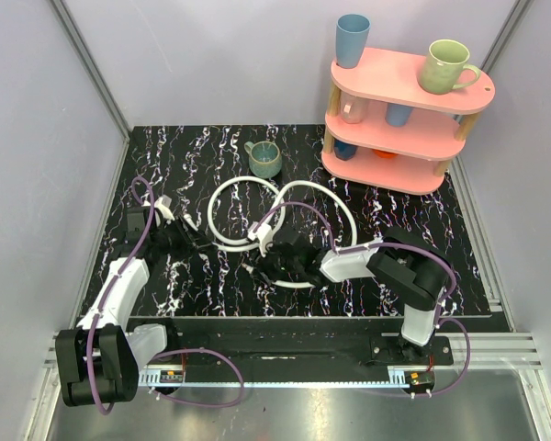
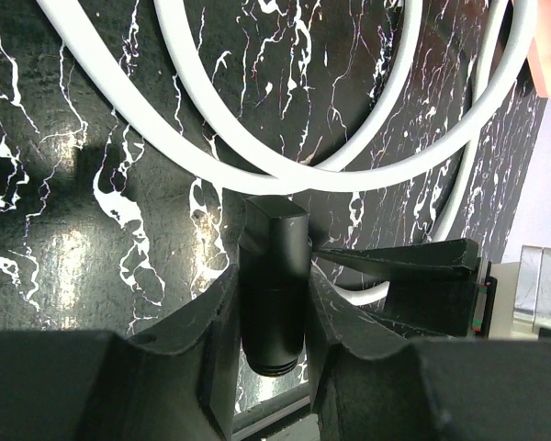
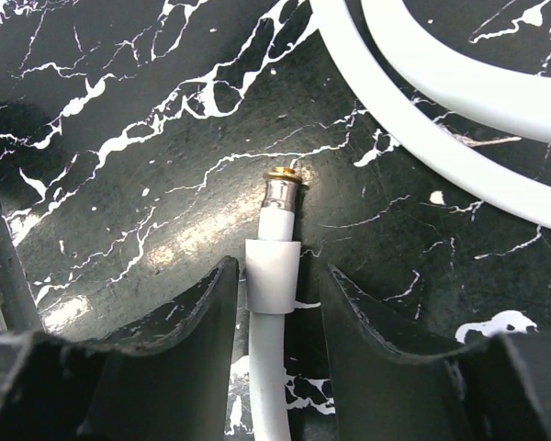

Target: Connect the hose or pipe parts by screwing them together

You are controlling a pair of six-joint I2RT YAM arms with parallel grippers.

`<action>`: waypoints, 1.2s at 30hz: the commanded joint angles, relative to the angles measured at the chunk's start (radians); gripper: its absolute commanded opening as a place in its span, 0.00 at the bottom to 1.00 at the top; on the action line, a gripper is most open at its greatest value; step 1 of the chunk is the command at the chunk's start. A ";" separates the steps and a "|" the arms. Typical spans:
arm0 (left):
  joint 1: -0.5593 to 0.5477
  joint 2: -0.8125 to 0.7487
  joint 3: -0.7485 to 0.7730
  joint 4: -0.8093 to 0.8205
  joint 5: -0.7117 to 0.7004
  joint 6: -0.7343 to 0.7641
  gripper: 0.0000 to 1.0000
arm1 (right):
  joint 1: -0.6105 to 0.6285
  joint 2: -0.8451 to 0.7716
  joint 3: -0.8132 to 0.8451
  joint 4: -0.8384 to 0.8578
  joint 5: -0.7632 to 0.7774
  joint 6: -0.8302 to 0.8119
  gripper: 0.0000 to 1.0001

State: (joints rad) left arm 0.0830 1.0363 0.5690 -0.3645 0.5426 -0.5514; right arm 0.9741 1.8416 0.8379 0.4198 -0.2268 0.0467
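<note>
- The overhead view shows two thin white flexible hoses (image 1: 213,213) lying in overlapping loops in the middle of the black, white-veined marble tabletop (image 1: 422,230). Both arms reach in to them from the near edge, and their tips are lost among dark links.
- Only the left wrist view shows the left gripper (image 2: 274,308) pinching a black cylindrical end fitting (image 2: 274,257) tight between its fingers. The fitting runs along the fingers, and white hose curves arc beyond it.
- Only the right wrist view shows the right gripper (image 3: 279,276) with its fingers spread either side of a white plastic collar (image 3: 274,266) on a hose end. A narrow gap shows on each side, and a brass-rimmed metal tip (image 3: 282,188) pokes out past the fingers over the marble.
- At the edges, a sage-green ceramic mug (image 1: 264,159) stands just behind the loops. A pink three-tier shelf (image 1: 413,87) holding cups fills the far right corner.
- Bare marble stretches from the loops to the right edge and along the far left side.
</note>
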 commanded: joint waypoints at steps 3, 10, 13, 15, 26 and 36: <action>0.001 -0.012 0.003 0.052 0.059 -0.012 0.00 | 0.041 0.005 0.012 -0.016 0.053 0.001 0.49; 0.001 -0.001 0.002 0.052 0.066 -0.021 0.00 | 0.049 -0.001 0.007 -0.033 0.116 -0.005 0.46; 0.001 0.002 0.002 0.055 0.072 -0.024 0.00 | 0.049 -0.013 0.004 -0.046 0.112 -0.004 0.45; 0.003 0.011 0.003 0.056 0.085 -0.024 0.00 | 0.051 -0.022 -0.003 -0.044 0.109 -0.004 0.45; 0.001 0.036 0.006 0.053 0.085 -0.013 0.00 | 0.051 -0.039 -0.009 -0.076 0.112 -0.030 0.47; 0.001 0.041 0.008 0.058 0.088 -0.016 0.00 | 0.063 -0.041 -0.013 -0.072 0.132 -0.042 0.41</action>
State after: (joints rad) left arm 0.0830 1.0763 0.5663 -0.3641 0.5934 -0.5587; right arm 1.0172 1.8168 0.8314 0.3748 -0.1272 0.0189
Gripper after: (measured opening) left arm 0.322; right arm 0.450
